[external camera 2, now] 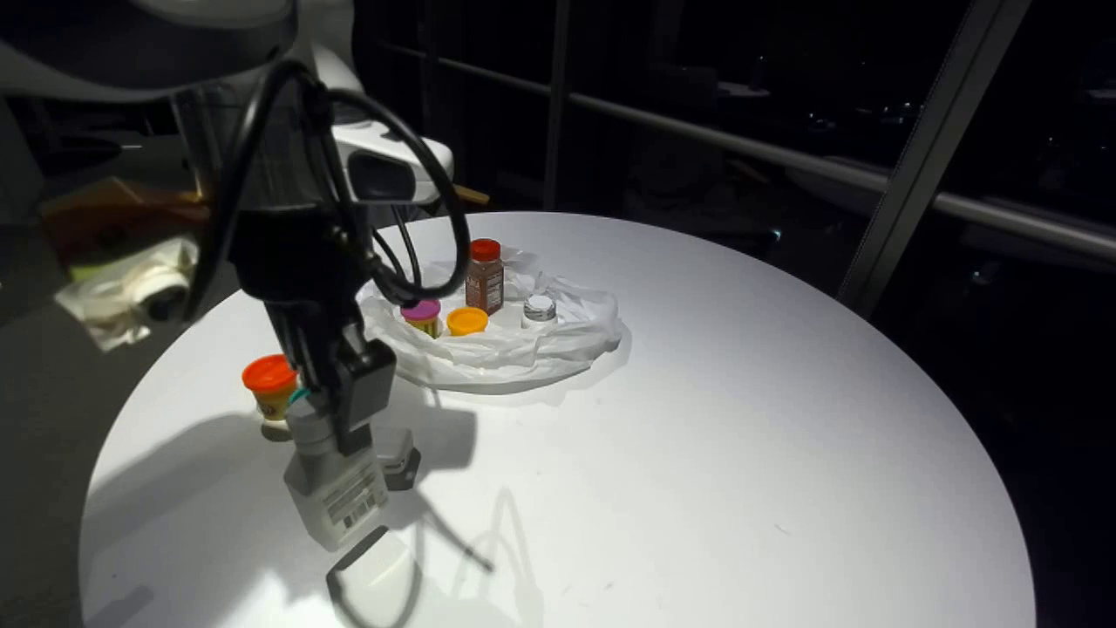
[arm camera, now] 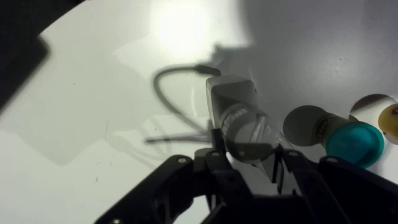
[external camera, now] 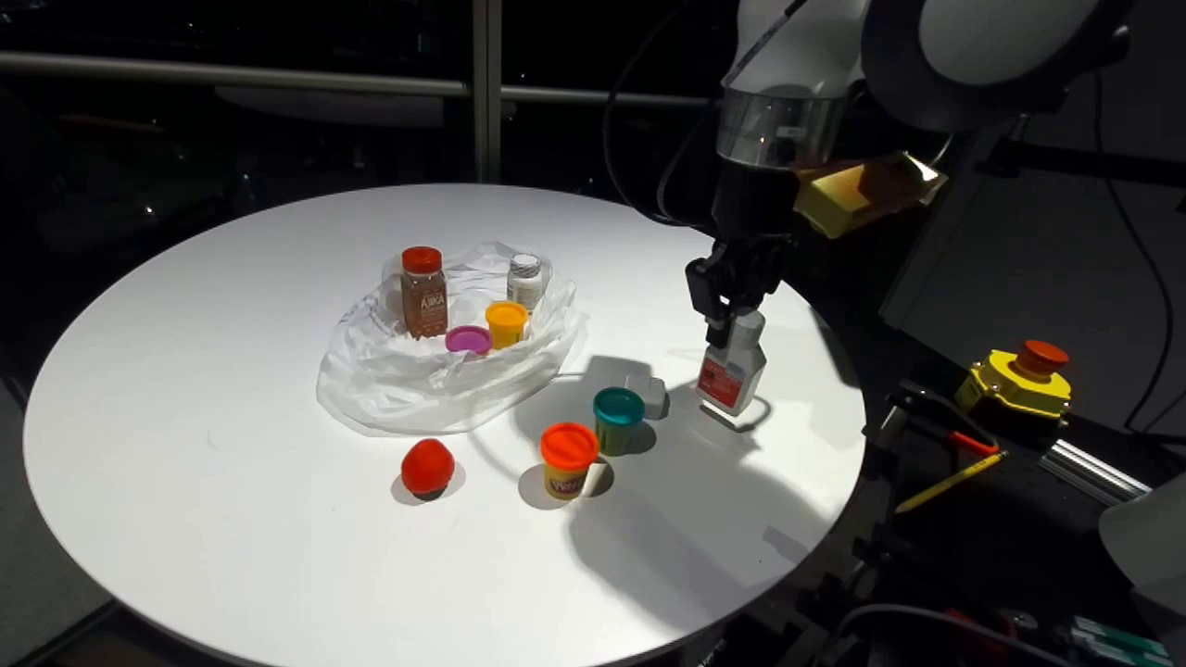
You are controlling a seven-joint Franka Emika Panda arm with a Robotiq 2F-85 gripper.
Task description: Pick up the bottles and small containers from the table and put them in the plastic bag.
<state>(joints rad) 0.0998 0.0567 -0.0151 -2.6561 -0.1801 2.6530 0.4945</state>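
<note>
One bottle in part-closed gripper

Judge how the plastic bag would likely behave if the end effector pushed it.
The plastic bag would probably fold rather than resist, since it looks thin and crumpled. Its low, loose sides may cave in easily. It seems light for its spread, though the red-capped AJIKA jar standing within it might hinder sliding.

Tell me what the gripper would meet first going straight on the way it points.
Probably the round white tabletop: the gripper points downward, gripping the white bottle with the red label, so the bottle would likely land first. Its height above the tabletop is hard to judge.
</note>
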